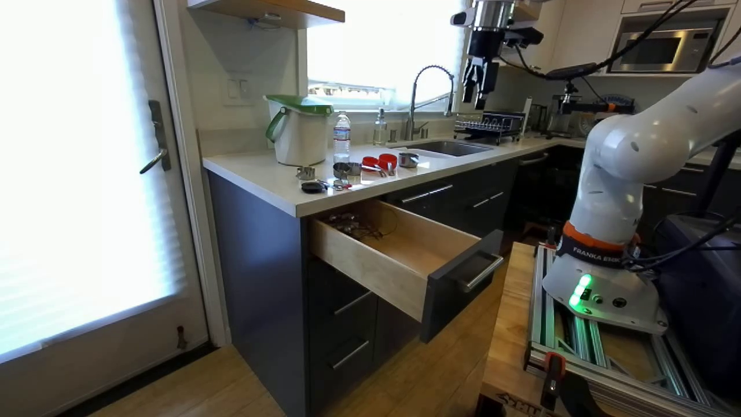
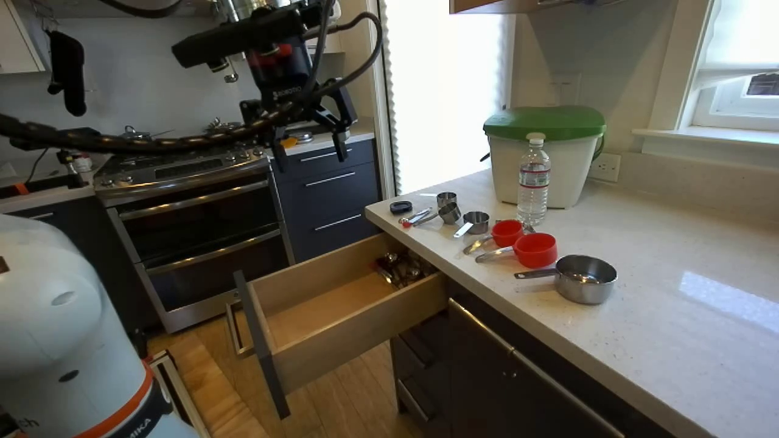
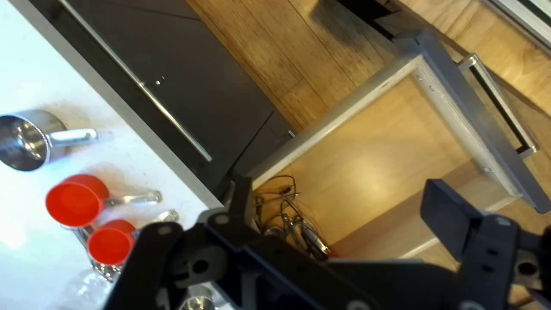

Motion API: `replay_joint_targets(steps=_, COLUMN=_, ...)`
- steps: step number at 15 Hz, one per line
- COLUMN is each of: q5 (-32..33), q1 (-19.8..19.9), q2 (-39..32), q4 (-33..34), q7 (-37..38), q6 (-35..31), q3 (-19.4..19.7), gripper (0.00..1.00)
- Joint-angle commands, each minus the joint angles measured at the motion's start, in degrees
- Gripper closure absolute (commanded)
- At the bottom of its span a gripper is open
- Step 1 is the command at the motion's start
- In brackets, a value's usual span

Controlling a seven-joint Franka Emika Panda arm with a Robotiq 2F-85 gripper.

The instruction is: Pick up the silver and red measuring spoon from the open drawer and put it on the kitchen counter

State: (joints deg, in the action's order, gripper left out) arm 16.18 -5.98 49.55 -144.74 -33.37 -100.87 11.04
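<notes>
The gripper (image 2: 310,156) hangs in the air, well apart from the bench (image 2: 663,347) and the drawer (image 1: 359,267), its fingers (image 3: 450,215) spread wide with only air between them. The drawer stands pulled out under the bench's front edge, right by the corner at the end of the bench. In the wrist view it shows between the fingers: a pale wood floor, and at the back — close under that front edge — a heap of metal utensils (image 3: 297,232) tangled with thin wires (image 3: 282,196). Something silver with a bit of red (image 3: 332,255) sticks out of the heap there, but I cannot tell whether that is the measuring spoon. Up on the bench, beside the same corner, lie a small dark thing (image 2: 401,207) and some small spoons (image 2: 417,216) with a bit of red. From there, roughly along the front edge in both exterior views, come three little metal cups (image 2: 476,225), two red cups (image 2: 535,251) and a bigger metal cup (image 2: 585,292); the red ones and the big one have their handles toward the front edge. Behind the cups, a water bottle (image 2: 534,176) stands upright just beside a white bin (image 2: 572,173) with a green lid (image 2: 543,121). Farther along the bench are the sink (image 1: 457,149) and, toward the back edge, the tap (image 1: 411,124).
</notes>
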Motion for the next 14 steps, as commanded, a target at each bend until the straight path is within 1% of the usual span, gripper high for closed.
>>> replay_joint_targets(steps=1, q5=-2.0, q1=-4.8, q2=-0.9, q4=-2.2, q7=-4.1, q6=-4.8, q3=-1.4, gripper=0.0)
replay_joint_targets(steps=3, q5=-1.4, q1=-6.6, q2=-2.5, q4=-2.9, q7=-5.9, q6=-8.9, q3=-2.4, gripper=0.0)
replay_joint_targets(steps=5, q5=-1.8, q1=-8.0, q2=-4.7, q4=-3.3, q7=-8.2, q6=-12.6, q3=-2.5, gripper=0.0)
replay_joint_targets(steps=7, q5=-4.1, q1=-9.6, q2=-7.0, q4=-3.6, q7=-11.1, q6=-16.4, q3=-1.9, gripper=0.0)
replay_joint_targets(steps=8, q5=-4.5, q1=-9.7, q2=-8.5, q4=-3.9, q7=-12.2, q6=-19.1, q3=-1.9, gripper=0.0)
replay_joint_targets(steps=10, q5=-7.4, q1=-10.9, q2=-10.9, q4=-3.9, q7=-16.5, q6=-22.7, q3=-0.9, gripper=0.0)
replay_joint_targets(steps=11, q5=-6.2, q1=-8.1, q2=-8.7, q4=-3.6, q7=-13.3, q6=-19.8, q3=-3.7, gripper=0.0)
replay_joint_targets(steps=14, q5=-7.6, q1=-8.4, q2=-11.3, q4=-3.7, q7=-15.7, q6=-22.1, q3=-3.4, gripper=0.0)
